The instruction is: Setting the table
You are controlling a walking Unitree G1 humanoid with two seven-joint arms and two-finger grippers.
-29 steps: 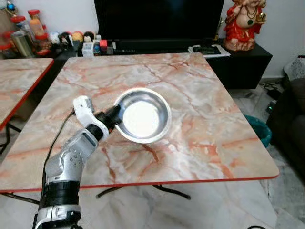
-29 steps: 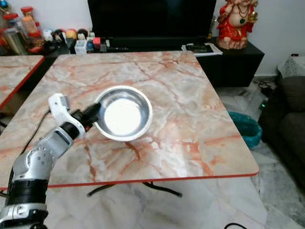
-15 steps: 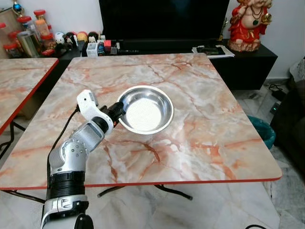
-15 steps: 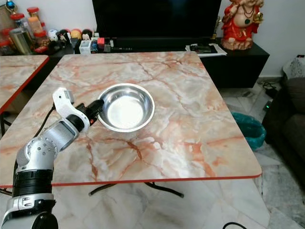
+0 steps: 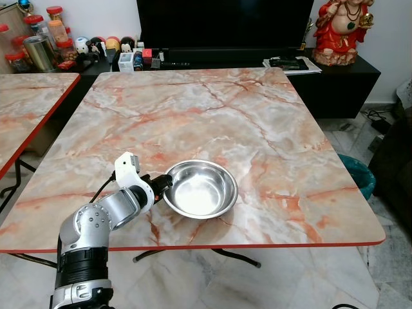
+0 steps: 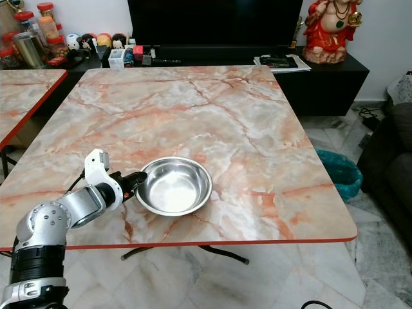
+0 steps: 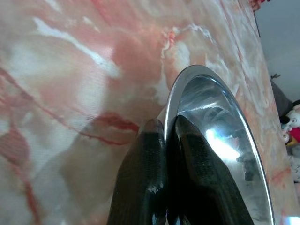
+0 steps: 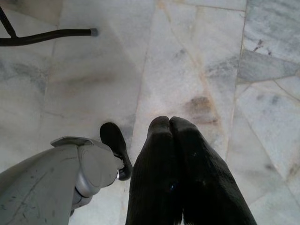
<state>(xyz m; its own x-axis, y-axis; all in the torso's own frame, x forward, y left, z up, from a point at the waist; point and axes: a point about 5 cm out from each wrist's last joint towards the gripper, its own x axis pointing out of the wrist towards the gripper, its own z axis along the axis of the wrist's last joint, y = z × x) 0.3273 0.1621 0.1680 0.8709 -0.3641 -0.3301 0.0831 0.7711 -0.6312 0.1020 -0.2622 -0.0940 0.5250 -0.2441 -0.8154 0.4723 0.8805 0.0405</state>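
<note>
A shiny steel bowl [image 5: 201, 189] rests on the marble table [image 5: 212, 116] near its front edge, left of the middle. My left gripper [image 5: 165, 184] is shut on the bowl's left rim; in the left wrist view the two black fingers [image 7: 154, 154] pinch the rim of the bowl [image 7: 220, 140], one outside and one inside. My right gripper [image 8: 169, 123] hangs idle over the tiled floor, its fingers pressed together on nothing.
A second marble table [image 5: 26, 109] stands to the left. Behind the table is a black TV cabinet [image 5: 212, 58] with jars, small items and a red figurine [image 5: 344, 32]. A teal bin [image 5: 357, 174] and dark sofa are at the right.
The bowl, held by my left gripper, has come from the table's middle toward the near edge and now rests on the top. The camera view has shifted slightly.
</note>
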